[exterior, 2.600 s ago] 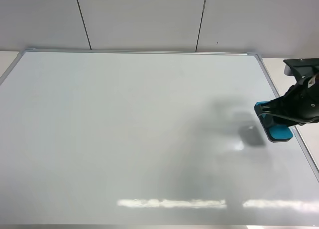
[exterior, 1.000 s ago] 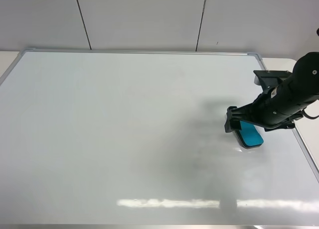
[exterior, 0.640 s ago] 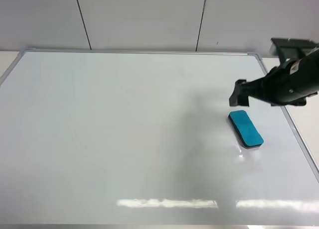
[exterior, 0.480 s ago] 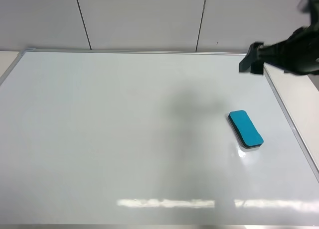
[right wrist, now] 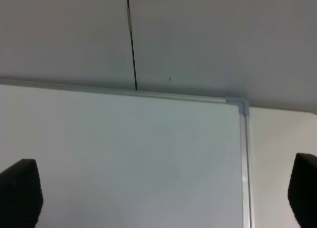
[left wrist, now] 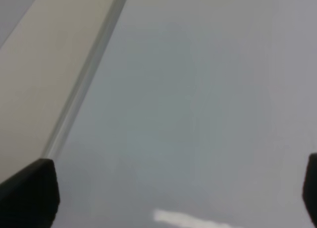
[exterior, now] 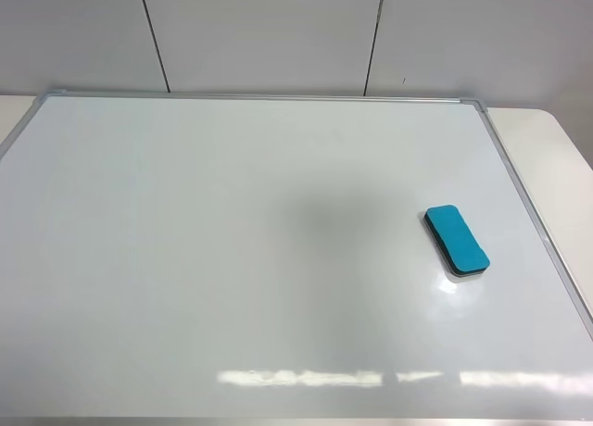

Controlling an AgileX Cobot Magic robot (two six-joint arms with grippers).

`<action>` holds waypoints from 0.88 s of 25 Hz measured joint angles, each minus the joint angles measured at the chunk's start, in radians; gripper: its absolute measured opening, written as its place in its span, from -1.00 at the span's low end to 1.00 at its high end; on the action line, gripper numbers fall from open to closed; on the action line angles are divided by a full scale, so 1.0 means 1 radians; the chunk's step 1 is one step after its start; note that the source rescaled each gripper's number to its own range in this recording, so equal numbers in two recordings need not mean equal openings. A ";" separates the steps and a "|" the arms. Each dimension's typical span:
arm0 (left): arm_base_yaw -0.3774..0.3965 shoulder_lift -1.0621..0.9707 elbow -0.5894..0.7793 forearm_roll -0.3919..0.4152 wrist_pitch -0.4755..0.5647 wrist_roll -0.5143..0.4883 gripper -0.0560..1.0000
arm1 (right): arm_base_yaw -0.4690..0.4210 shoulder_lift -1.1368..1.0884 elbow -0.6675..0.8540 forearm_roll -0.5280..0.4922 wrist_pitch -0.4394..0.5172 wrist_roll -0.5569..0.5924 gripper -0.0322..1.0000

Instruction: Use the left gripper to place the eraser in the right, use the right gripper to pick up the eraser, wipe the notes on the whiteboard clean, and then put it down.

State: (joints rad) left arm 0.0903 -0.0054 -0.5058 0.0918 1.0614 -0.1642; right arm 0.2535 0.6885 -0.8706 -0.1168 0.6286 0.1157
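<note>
Both claws are hanging spread wide, right gripper [right wrist: 163, 198] and left gripper [left wrist: 173, 193] over bare whiteboard [exterior: 232, 259], neither near the eraser [exterior: 457, 240] lying flat.

No legible text, labels, brands or numbers anywhere — whiteboard [exterior: 232, 259] surface shows no writing, eraser [exterior: 457, 240] top carries no readable mark — wall panels behind are unmarked too.

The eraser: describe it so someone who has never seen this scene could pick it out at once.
A large white whiteboard with a thin silver frame fills the exterior high view. Toward its right side, lying at a slant, is the eraser, a small oblong block. It is the only coloured thing on the board: teal-blue with a thin black underside.
</note>
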 joint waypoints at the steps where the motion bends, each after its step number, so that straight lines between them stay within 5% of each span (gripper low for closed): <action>1: 0.000 0.000 0.000 0.000 0.000 0.000 1.00 | 0.000 -0.044 0.000 -0.003 0.055 0.000 1.00; 10: 0.000 0.000 0.000 0.000 0.000 0.000 1.00 | 0.000 -0.315 0.000 -0.006 0.552 0.000 1.00; 17: -0.032 0.000 0.000 0.000 0.000 0.000 1.00 | -0.003 -0.432 0.018 -0.010 0.579 0.000 1.00; 22: -0.083 0.000 0.000 0.000 0.000 0.000 1.00 | -0.077 -0.521 0.170 -0.003 0.576 0.000 1.00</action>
State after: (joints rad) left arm 0.0069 -0.0054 -0.5058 0.0918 1.0614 -0.1642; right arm 0.1764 0.1678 -0.7008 -0.1195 1.2046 0.1157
